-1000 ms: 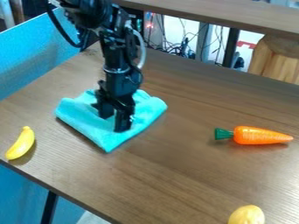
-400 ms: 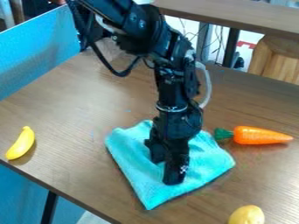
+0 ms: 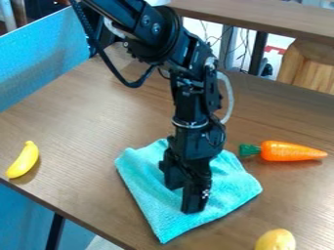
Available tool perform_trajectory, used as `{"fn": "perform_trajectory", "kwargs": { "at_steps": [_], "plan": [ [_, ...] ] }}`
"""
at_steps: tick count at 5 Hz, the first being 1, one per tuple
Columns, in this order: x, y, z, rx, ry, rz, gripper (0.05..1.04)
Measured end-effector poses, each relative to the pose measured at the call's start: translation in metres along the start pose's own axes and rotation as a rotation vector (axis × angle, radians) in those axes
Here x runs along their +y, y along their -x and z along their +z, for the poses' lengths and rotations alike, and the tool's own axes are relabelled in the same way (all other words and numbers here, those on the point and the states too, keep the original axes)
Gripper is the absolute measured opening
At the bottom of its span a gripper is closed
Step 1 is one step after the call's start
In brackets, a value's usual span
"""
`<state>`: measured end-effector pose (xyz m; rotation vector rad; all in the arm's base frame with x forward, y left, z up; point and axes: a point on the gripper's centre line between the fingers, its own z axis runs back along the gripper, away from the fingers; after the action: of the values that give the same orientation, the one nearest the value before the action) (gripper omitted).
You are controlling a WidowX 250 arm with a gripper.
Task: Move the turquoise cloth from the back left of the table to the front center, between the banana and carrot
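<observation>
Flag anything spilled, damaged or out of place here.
Nothing looks spilled or damaged. The one mild oddity is the banana, lying close to the edge of the table. The blue cloth lies spread out below the gripper, and the carrot looks whole.
</observation>
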<state>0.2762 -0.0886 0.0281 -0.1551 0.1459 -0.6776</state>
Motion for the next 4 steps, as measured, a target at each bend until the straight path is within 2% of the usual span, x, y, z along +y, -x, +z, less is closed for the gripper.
{"fn": "perform_trajectory", "kwargs": {
  "at_steps": [1, 2, 3, 4],
  "plan": [
    [0.004, -0.002, 0.010, -0.024, -0.030, 0.036, 0.999],
    [0.023, -0.008, 0.042, -0.135, -0.076, 0.057, 0.999],
    [0.032, -0.013, 0.069, -0.198, -0.107, 0.064, 0.999],
    [0.054, -0.005, 0.087, -0.207, -0.132, 0.114, 0.999]
  ]
}}
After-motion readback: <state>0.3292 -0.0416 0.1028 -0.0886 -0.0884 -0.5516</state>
